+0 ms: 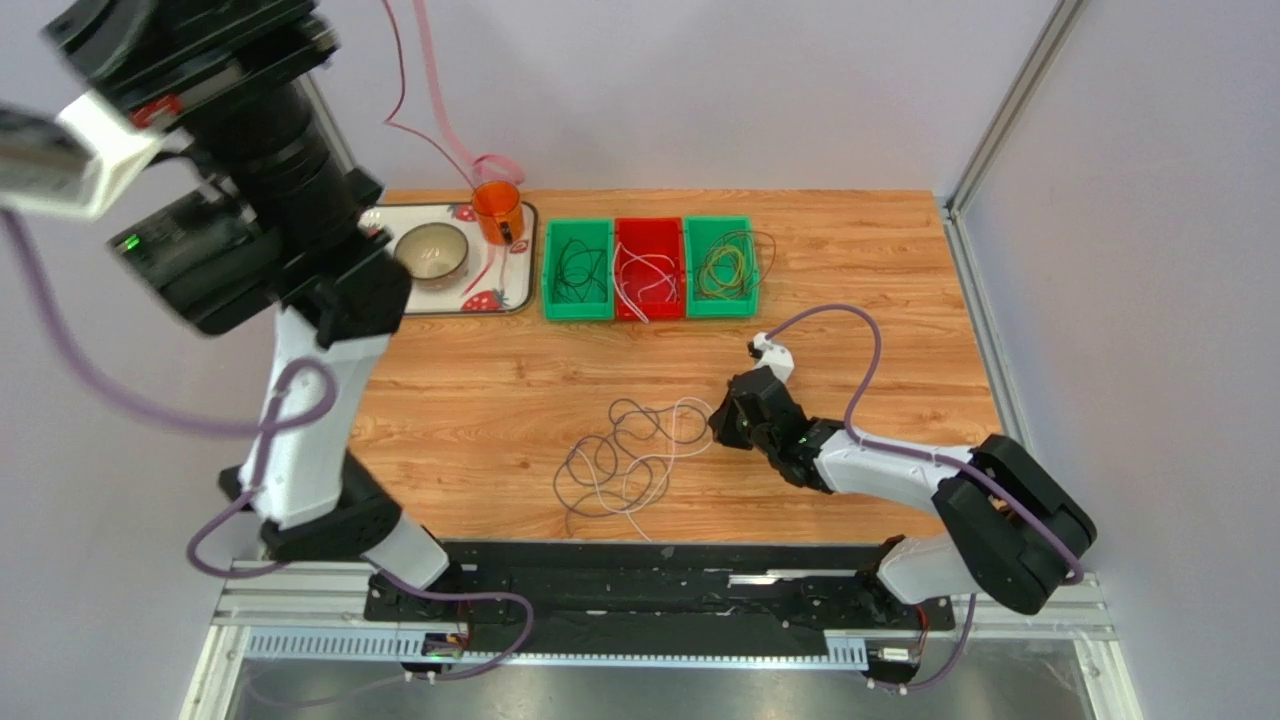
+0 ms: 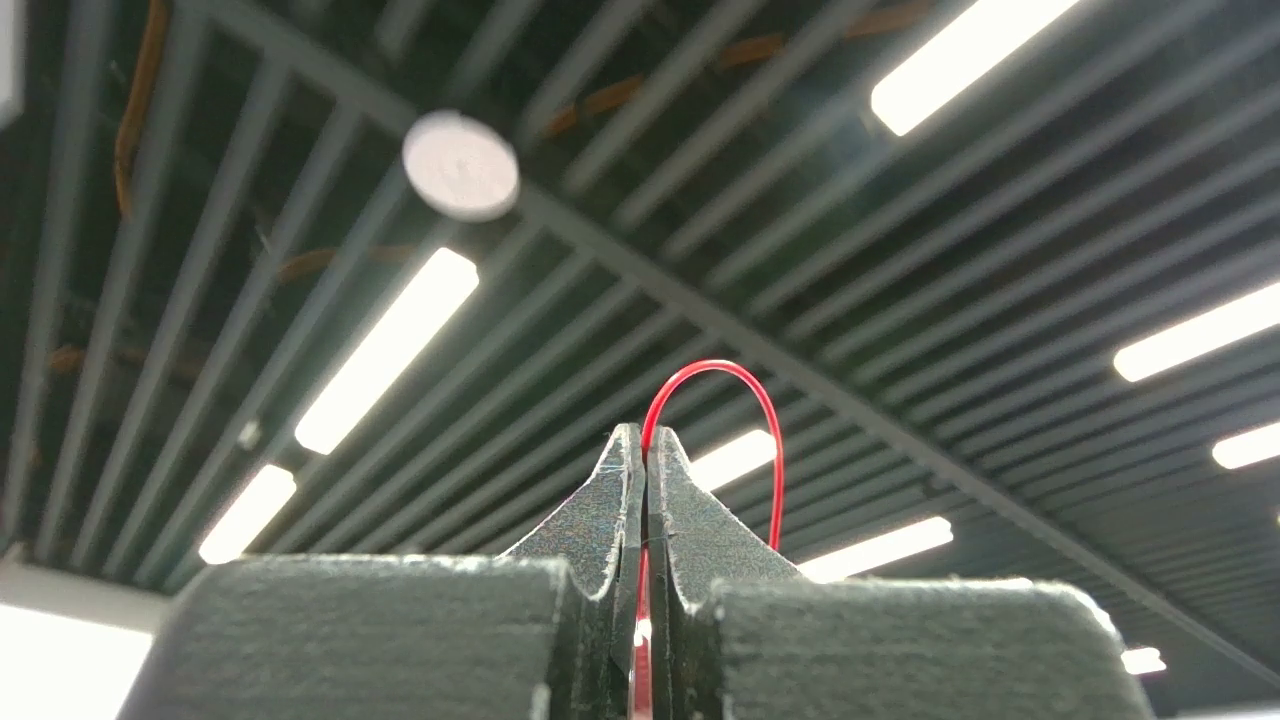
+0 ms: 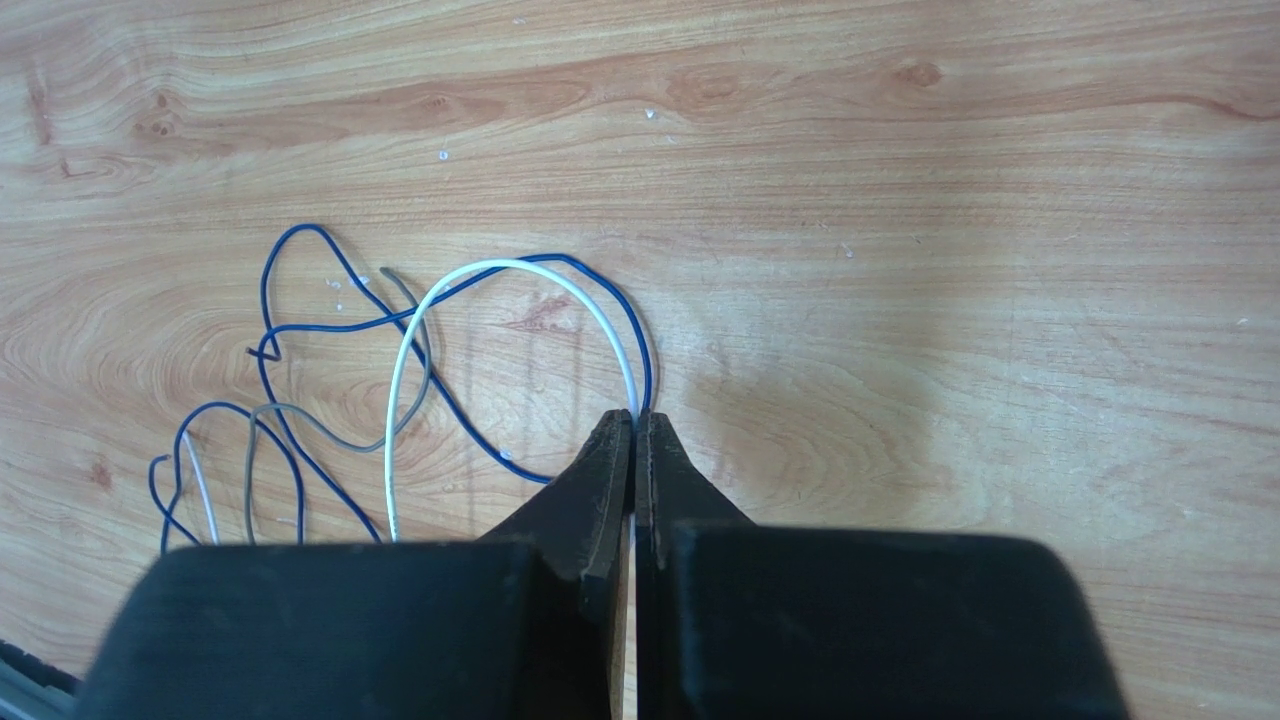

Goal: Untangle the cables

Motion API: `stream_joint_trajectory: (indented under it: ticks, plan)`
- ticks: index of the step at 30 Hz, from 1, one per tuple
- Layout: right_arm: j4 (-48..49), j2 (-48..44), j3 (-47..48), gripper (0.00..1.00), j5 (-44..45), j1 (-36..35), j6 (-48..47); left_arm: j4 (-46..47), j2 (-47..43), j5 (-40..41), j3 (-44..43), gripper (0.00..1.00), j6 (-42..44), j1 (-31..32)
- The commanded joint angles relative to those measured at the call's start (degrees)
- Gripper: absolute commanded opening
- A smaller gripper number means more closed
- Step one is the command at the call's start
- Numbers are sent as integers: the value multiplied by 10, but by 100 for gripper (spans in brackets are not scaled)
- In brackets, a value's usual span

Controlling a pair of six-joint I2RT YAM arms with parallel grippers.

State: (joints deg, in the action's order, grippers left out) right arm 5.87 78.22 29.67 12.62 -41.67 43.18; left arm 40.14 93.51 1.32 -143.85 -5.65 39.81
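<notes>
Cables (image 1: 619,458) lie in a loose tangle on the table (image 1: 481,390), in its nearer half. Right hand (image 3: 634,428), low at the tangle's right side, is closed on a white wire (image 3: 496,270). Bare wood runs beyond, up to three bins (image 1: 649,270) at the far edge. Left hand (image 2: 646,447), raised toward the ceiling, is pinched tight on a red wire (image 2: 751,398).

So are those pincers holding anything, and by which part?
Left pincer: a red wire, pinched at a small loop. Right pincer: the white cable, at one end of its arc, perhaps the blue cable too.
</notes>
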Motion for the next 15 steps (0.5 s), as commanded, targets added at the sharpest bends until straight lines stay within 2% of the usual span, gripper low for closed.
stream_joint_trajectory:
  ticks: [1, 3, 7, 10, 15]
  plan:
    - [3, 6, 23, 0, 25, -9, -12, 52, -132, -14, 105, 0, 179, 80]
    - [1, 7, 27, 0, 31, -13, -13, 61, -161, -1, 156, 0, 184, 81]
    - [-9, 11, 35, 0, 42, -23, -17, 36, -207, 16, 191, 0, 186, 81]
    - [-14, 12, 39, 0, 51, -31, -19, 14, -204, 44, 197, 0, 215, 81]
    - [-23, 13, 43, 0, 68, -40, -22, 12, -170, 35, 189, 0, 265, 80]
